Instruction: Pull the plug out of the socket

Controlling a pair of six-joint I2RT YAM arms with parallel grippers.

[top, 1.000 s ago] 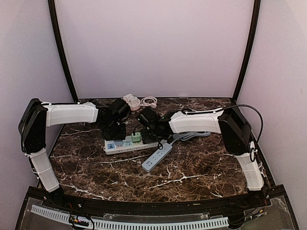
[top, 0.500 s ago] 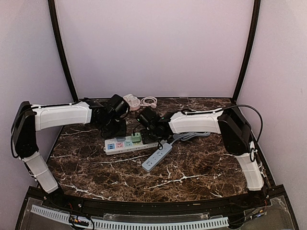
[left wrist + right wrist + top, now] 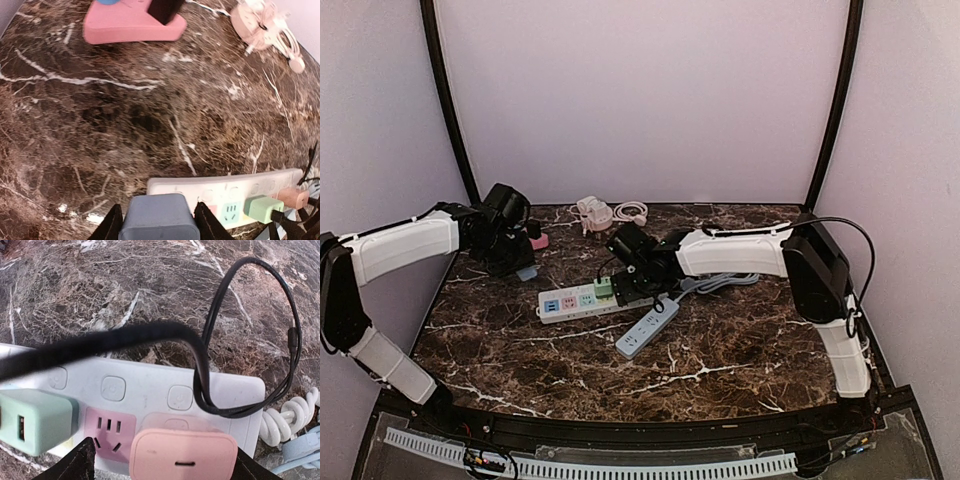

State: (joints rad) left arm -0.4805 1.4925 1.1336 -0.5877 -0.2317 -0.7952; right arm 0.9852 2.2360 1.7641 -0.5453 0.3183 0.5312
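One blue plug (image 3: pixel 527 272) up top, clenched in left gripper (image 3: pixel 517 262), well clear of power strip (image 3: pixel 570 301) | left wrist: plug pinched tight, strip beyond | right wrist: right gripper (image 3: pixel 162 467) jaws spread around pink plug (image 3: pixel 182 452) in strip, green plug (image 3: pixel 34 422) beside it

Dark brown marble-patterned desk (image 3: pixel 720 370) with white veins, plain pale lilac back wall (image 3: pixel 640 100) and side walls (image 3: pixel 360 120), two black curved poles (image 3: pixel 448 110) rising from the rear corners, soft even light

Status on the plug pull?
Left gripper shut on blue plug, clear of strip. Right gripper open, straddling pink plug, seated in strip. Black cable crosses strip.
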